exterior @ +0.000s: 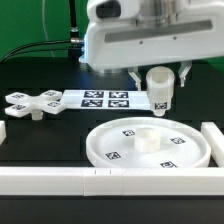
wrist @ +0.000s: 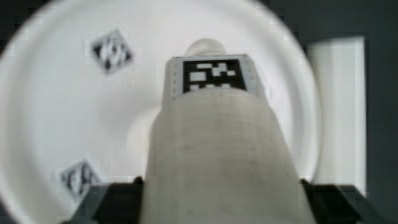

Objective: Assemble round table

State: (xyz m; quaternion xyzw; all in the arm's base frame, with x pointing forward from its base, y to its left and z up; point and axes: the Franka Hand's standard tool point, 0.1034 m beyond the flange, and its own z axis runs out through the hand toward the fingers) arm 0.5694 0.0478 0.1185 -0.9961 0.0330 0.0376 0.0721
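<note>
My gripper (exterior: 160,72) is shut on the short cylindrical post (exterior: 159,88), white with a square tag, and holds it upright above the table, over the far right part of the round disc (exterior: 120,138). The disc lies flat at the front with its central hub (exterior: 148,141) up. In the wrist view the post (wrist: 214,130) fills the middle between my dark fingers (wrist: 111,200), with the disc (wrist: 89,110) below it. The cross-shaped foot (exterior: 30,103) lies on the exterior view's left.
The marker board (exterior: 100,100) lies flat behind the disc. White border rails run along the front (exterior: 60,180) and on the exterior view's right (exterior: 212,138). A small white block (exterior: 3,132) sits at the left edge.
</note>
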